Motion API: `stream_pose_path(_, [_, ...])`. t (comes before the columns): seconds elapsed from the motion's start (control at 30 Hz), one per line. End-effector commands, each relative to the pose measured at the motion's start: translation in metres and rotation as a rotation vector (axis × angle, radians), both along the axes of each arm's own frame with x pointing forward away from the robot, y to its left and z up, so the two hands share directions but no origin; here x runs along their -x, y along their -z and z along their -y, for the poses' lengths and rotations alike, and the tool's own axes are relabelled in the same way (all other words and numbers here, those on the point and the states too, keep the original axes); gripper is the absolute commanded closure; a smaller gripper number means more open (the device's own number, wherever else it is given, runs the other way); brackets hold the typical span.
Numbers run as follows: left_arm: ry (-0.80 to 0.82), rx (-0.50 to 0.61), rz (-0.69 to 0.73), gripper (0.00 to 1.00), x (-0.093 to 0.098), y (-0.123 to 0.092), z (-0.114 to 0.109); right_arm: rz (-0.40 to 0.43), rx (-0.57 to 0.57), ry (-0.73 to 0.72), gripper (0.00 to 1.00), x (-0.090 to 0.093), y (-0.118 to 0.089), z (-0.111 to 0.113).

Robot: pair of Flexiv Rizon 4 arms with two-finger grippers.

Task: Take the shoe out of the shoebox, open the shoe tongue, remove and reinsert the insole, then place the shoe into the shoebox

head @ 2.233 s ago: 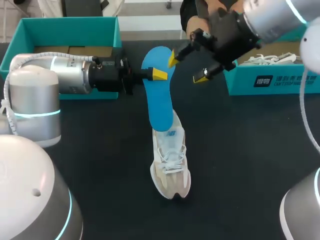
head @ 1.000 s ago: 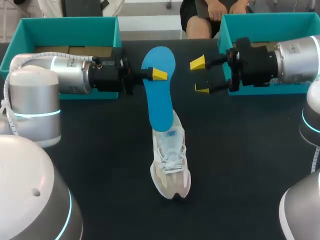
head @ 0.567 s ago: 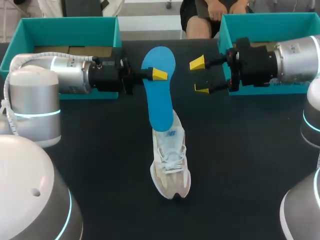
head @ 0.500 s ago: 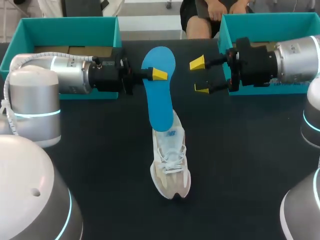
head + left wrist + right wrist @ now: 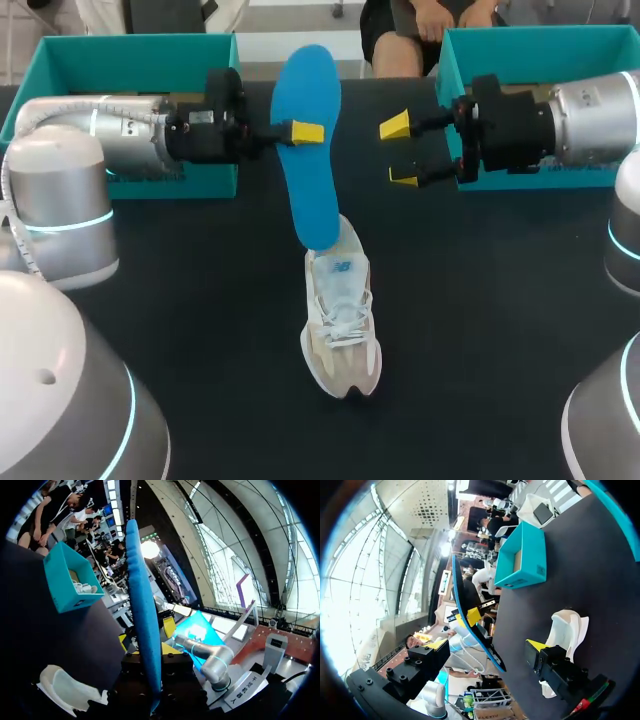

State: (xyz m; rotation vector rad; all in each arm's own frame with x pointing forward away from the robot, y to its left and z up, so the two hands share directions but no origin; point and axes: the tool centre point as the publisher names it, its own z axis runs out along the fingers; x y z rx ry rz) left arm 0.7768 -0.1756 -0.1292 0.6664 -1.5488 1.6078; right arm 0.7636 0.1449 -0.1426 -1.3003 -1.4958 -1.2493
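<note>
Left arm [image 5: 120, 145]: enters from the left side and lies roughly level, forearm pointing toward the table's middle. The black wrist section is in line with the forearm. Left gripper [image 5: 300, 132]: both fingers are pressed against a blue insole [image 5: 310, 190] from opposite sides, gripping it partway along its length.

Right arm [image 5: 590, 115]: enters from the right side, also roughly level, pointing toward the left arm. Right gripper [image 5: 399, 152]: fingers spread wide, one yellow tip above the other in the head view, with nothing between them. The two grippers face each other and stand apart without touching.
</note>
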Motion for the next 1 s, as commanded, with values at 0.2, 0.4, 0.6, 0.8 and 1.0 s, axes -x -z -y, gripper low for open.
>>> stream_pose_path(0.2, [-0.102, 0.043, 0.813, 1.0, -0.01, -0.007, -0.007, 0.0, 0.002, 0.001, 0.0, 0.0, 0.0, -0.002])
stream_pose_path(0.4, [-0.208, 0.088, 1.281, 1.0, -0.023, 0.004, -0.006, 0.0, 0.002, 0.001, 0.0, 0.0, 0.0, -0.002])
stream_pose_path(0.6, [-0.249, 0.104, 1.544, 1.0, -0.031, 0.007, -0.007, 0.0, 0.002, 0.001, 0.0, 0.0, 0.0, -0.002])
stream_pose_path(0.8, [-0.254, 0.056, 1.647, 1.0, -0.035, 0.009, -0.01, 0.0, 0.002, 0.001, 0.0, 0.0, 0.0, -0.002])
stream_pose_path(1.0, [-0.274, 0.04, 1.611, 1.0, -0.037, 0.01, -0.011, 0.0, 0.002, 0.001, 0.0, 0.0, 0.0, -0.002])
